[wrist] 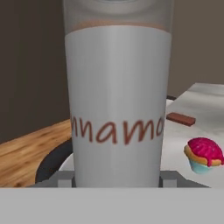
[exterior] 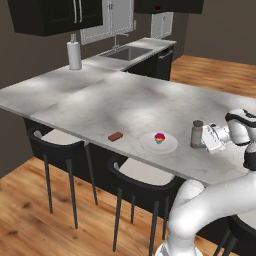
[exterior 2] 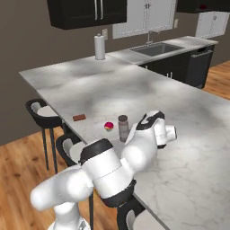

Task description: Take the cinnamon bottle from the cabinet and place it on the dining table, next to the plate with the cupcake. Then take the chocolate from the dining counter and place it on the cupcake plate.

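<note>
Reddish-brown chocolate [exterior: 115,136] lies flat on the marbled dining table [exterior: 100,100], near its front edge, left of the plate [exterior: 171,145] and apart from it. The white plate sits just right of it, with the pink-topped cupcake [exterior: 159,138] at its centre. Right of the plate, close beside its rim, the cinnamon bottle [exterior: 197,134] is held upright just above the table. The gripper [exterior: 205,141] is at the bottle's right side, arm reaching in from the right. In the hand view the bottle [wrist: 117,105] sits between the two fingers [wrist: 64,178], one tip hard against each side of its base, so the gripper is pinching the bottle. Cupcake [wrist: 204,154] and chocolate [wrist: 180,118] show to its right there.
</note>
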